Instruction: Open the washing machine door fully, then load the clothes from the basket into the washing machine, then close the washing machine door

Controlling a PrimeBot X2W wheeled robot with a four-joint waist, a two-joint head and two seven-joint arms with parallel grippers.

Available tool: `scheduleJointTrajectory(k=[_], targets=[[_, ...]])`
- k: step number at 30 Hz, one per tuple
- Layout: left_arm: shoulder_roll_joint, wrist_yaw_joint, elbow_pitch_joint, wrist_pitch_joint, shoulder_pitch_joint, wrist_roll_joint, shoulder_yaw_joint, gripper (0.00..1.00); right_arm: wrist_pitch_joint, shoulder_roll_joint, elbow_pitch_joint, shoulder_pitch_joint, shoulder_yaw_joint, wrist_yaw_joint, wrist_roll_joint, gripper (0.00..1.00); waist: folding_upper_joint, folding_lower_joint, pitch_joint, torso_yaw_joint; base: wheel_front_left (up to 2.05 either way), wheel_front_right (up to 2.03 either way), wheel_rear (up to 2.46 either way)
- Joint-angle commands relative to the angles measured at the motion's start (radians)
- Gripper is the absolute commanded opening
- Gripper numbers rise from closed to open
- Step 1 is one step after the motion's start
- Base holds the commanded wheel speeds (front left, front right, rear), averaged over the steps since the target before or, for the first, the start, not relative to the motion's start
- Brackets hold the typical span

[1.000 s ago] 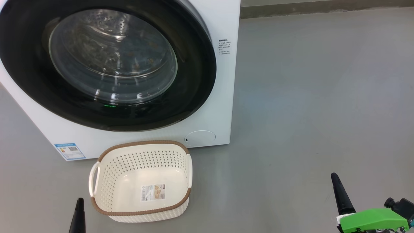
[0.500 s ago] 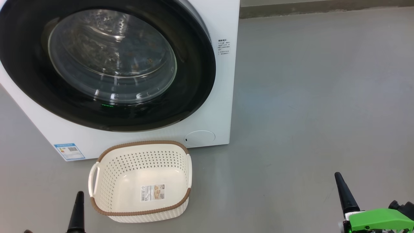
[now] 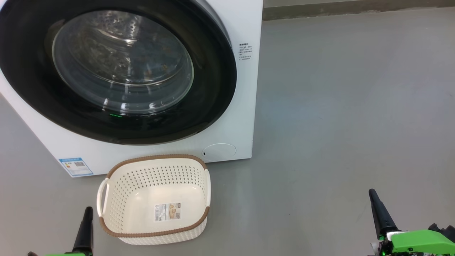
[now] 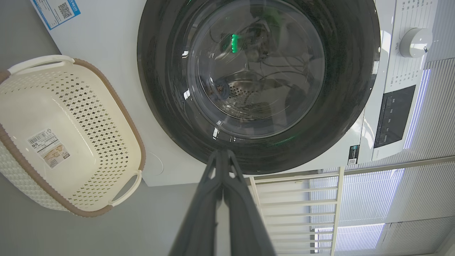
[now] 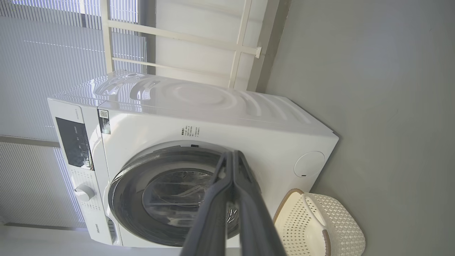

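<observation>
The washing machine point(image 3: 245, 117) stands on the floor with its black-rimmed washing machine door point(image 3: 213, 89) shut against the front. Through the glass, the clothes point(image 3: 156, 60) show dimly as light blue fabric with orange-brown spots inside the drum. The cream basket point(image 3: 156, 156) sits just in front of the washer, with a label on its bare bottom. My left gripper point(image 3: 87, 210) is shut at the lower left, beside the basket's handle. My right gripper point(image 3: 372, 192) is shut at the lower right, well away from the basket. The left wrist view has the fingers point(image 4: 223, 153) pressed together, and so does the right wrist view point(image 5: 233, 153).
Grey floor point(image 3: 337, 106) stretches to the washer's right as far as a dark baseboard point(image 3: 355, 9). The washer carries a control panel and a dial point(image 4: 416, 42). Behind it are window blinds and a white rail point(image 5: 185, 35).
The left gripper has risen a little further into the head view. The right gripper has turned slightly. Door and basket have not moved.
</observation>
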Motion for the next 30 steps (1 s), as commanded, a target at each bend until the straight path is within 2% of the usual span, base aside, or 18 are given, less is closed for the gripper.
scheduleJointTrajectory(k=[1,14,30], targets=[[0.020,-0.003,-0.015,0.013,-0.051,-0.041,0.033,0.00,0.013,-0.006,-0.026,-0.055,0.013,-0.001,0.042,0.00,0.0000,-0.0001,0.000,0.000,0.00,0.00,0.00],[0.021,-0.003,-0.005,0.047,-0.074,-0.168,0.040,0.00,0.047,-0.006,-0.027,-0.060,0.004,-0.001,0.171,0.00,0.0000,-0.0001,0.000,-0.002,0.00,0.00,0.00],[0.021,-0.003,-0.005,0.047,-0.074,-0.167,0.041,0.00,0.048,-0.005,-0.027,-0.060,0.002,-0.001,0.170,0.00,0.0000,-0.0001,0.000,-0.002,0.00,0.00,0.00]])
